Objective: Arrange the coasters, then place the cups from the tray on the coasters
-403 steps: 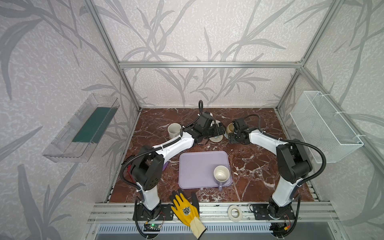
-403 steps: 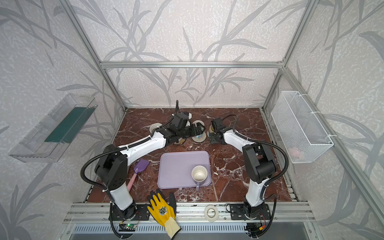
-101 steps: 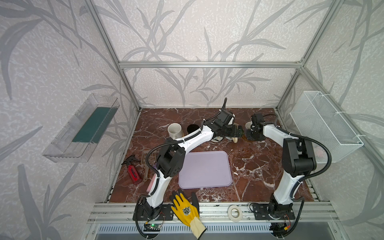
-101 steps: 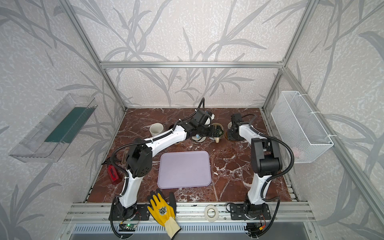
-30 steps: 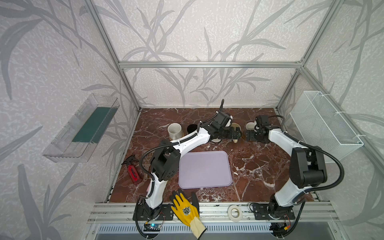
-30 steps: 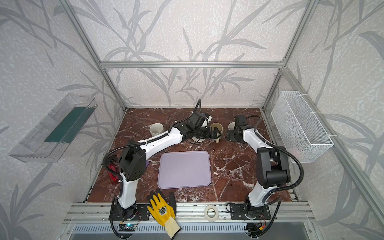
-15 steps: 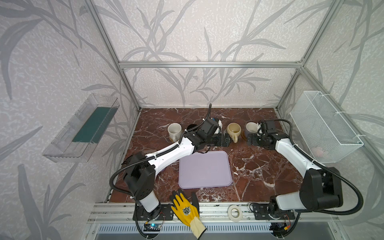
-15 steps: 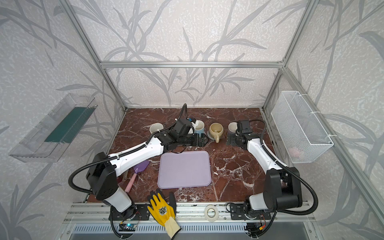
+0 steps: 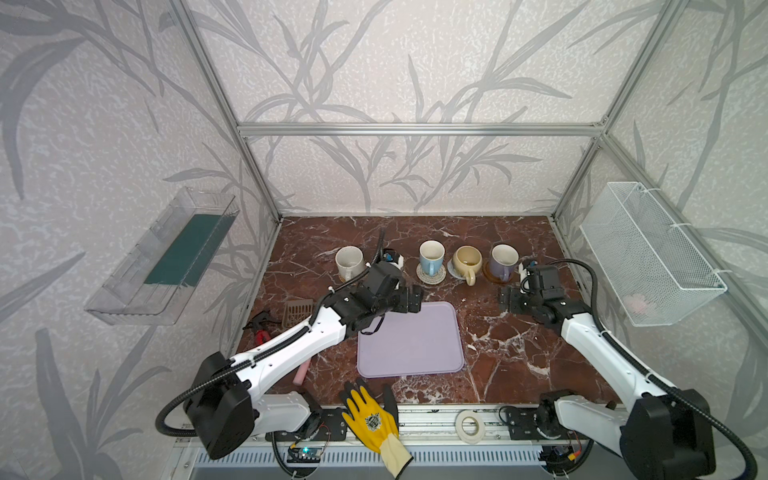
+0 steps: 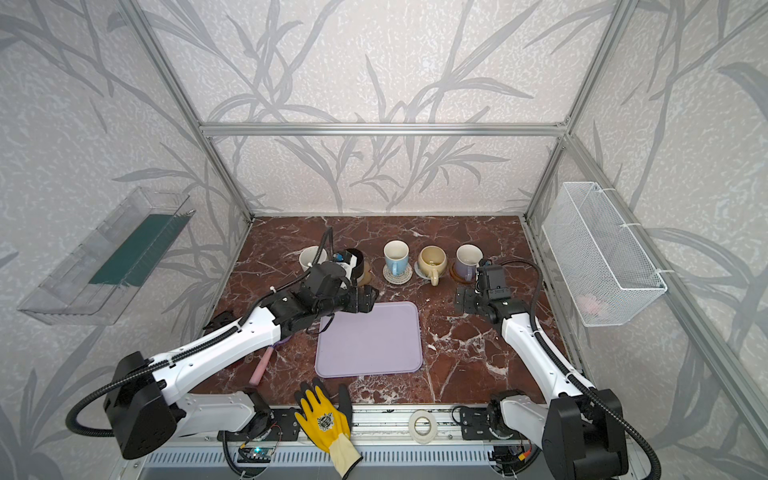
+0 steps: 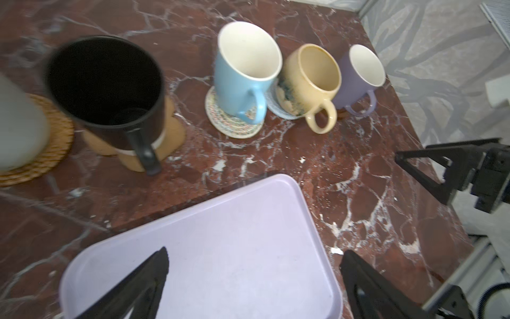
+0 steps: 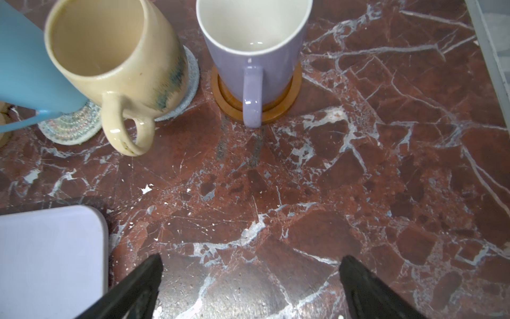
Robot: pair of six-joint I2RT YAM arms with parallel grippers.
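Note:
Five cups stand in a row at the back, each on a coaster: white (image 9: 349, 261) on orange rattan (image 11: 55, 143), black (image 11: 105, 82) on the tan paw (image 11: 171, 138), light blue (image 9: 431, 255) on cream rope (image 9: 431, 276), cream-yellow (image 9: 467, 259) on grey-blue (image 12: 190, 80), lavender (image 9: 503, 259) on the brown disc (image 12: 292, 94). The lavender tray (image 9: 411, 340) lies bare. My left gripper (image 9: 411, 299) hangs open over the tray's far edge. My right gripper (image 9: 513, 299) is open above bare marble, in front of the lavender cup.
A yellow glove (image 9: 372, 419) and a white tape roll (image 9: 469, 424) lie on the front rail. A red tool (image 9: 259, 332), a brown slotted piece (image 9: 297, 309) and a pink handle (image 9: 302, 372) lie at the left. A wire basket (image 9: 648, 257) hangs on the right wall.
Both arms have drawn back from the row of cups towards the front. The left gripper has come over the tray's far edge. Both stay open and hold nothing.

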